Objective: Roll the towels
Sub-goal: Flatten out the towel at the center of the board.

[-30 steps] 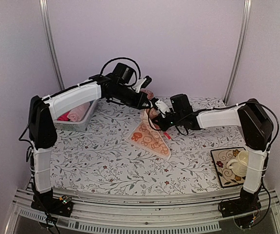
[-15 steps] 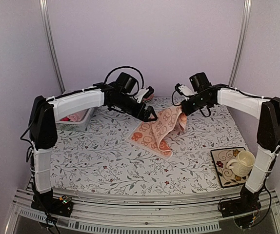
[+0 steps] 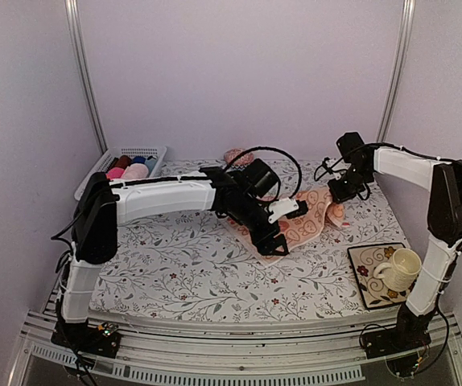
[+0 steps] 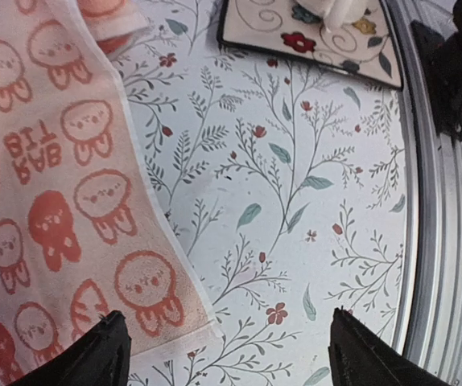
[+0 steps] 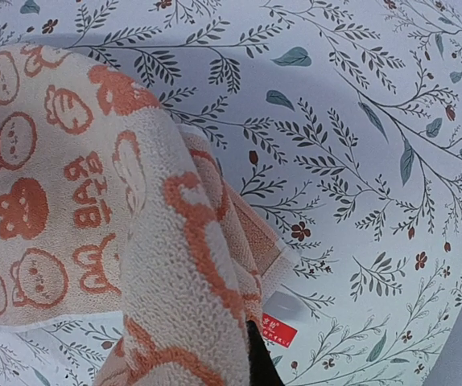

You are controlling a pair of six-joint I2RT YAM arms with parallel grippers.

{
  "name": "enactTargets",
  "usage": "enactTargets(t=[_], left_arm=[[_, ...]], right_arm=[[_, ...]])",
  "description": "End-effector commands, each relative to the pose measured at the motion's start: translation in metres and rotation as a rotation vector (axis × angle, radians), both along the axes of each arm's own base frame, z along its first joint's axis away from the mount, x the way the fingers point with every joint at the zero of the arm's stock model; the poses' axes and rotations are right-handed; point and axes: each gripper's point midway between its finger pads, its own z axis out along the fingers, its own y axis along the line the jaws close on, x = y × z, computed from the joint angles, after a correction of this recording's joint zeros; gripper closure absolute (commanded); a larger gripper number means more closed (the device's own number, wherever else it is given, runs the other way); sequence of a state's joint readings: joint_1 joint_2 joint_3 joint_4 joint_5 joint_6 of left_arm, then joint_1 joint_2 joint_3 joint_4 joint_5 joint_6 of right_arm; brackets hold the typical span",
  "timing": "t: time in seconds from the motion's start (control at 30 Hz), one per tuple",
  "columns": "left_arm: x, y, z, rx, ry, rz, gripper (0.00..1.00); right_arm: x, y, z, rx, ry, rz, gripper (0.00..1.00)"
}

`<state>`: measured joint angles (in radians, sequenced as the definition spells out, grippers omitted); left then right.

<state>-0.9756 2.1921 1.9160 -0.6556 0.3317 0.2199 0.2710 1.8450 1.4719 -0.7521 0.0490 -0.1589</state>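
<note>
Top external, left arm [image 3: 167, 199] extended over towel [image 3: 311, 227]; right fingers [image 5: 253, 362] pinching it

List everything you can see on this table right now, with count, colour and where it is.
patterned towel: one, peach and orange, table centre, one end lifted
pink towel: one, light pink, bunched at the back edge
basket: one, white, back left
rolled cloths: several, magenta, pink, blue, in the basket
tray: one, cream with flowers, front right
cup: one, cream, on the tray
left tool: black, open, above the patterned towel's edge
right tool: black, shut on the patterned towel
</note>
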Motion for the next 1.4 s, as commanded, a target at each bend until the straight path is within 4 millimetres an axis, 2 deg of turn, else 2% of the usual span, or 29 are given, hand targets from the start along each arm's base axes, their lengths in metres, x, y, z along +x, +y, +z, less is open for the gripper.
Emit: enactTargets(t=[0.0,0.1,0.27,0.5,0.63,0.73,1.07,1.17,1.37], left_arm=[[-0.011,0.018,-0.054,0.180,-0.027,-0.066,0.19],[-0.021,0.024,-0.074,0.244,-0.044,-0.074,0.19],[-0.025,0.036,-0.099,0.319,-0.062,-0.074,0.30],[-0.026,0.036,-0.110,0.327,-0.060,-0.084,0.34],[-0.023,0.036,-0.121,0.350,-0.065,-0.078,0.41],[-0.022,0.035,-0.124,0.351,-0.062,-0.079,0.46],[-0.014,0.029,-0.126,0.346,-0.075,-0.066,0.49],[-0.012,0.026,-0.124,0.341,-0.076,-0.055,0.54],[-0.009,0.028,-0.122,0.346,-0.087,-0.042,0.56]], right_arm=[[0.004,-0.013,-0.008,-0.019,0.015,-0.048,0.97],[0.007,-0.014,-0.007,-0.009,0.011,-0.056,0.97],[0.005,-0.010,-0.007,0.019,0.010,-0.047,0.97],[0.002,-0.010,-0.005,0.036,0.004,-0.048,0.97],[0.002,-0.009,-0.003,0.036,-0.002,-0.047,0.97],[0.002,-0.010,-0.002,0.035,-0.004,-0.047,0.97],[0.003,-0.009,-0.006,0.038,0.004,-0.044,0.97],[0.003,-0.008,-0.006,0.042,0.004,-0.042,0.96],[0.003,-0.006,-0.005,0.052,0.003,-0.037,0.96]])
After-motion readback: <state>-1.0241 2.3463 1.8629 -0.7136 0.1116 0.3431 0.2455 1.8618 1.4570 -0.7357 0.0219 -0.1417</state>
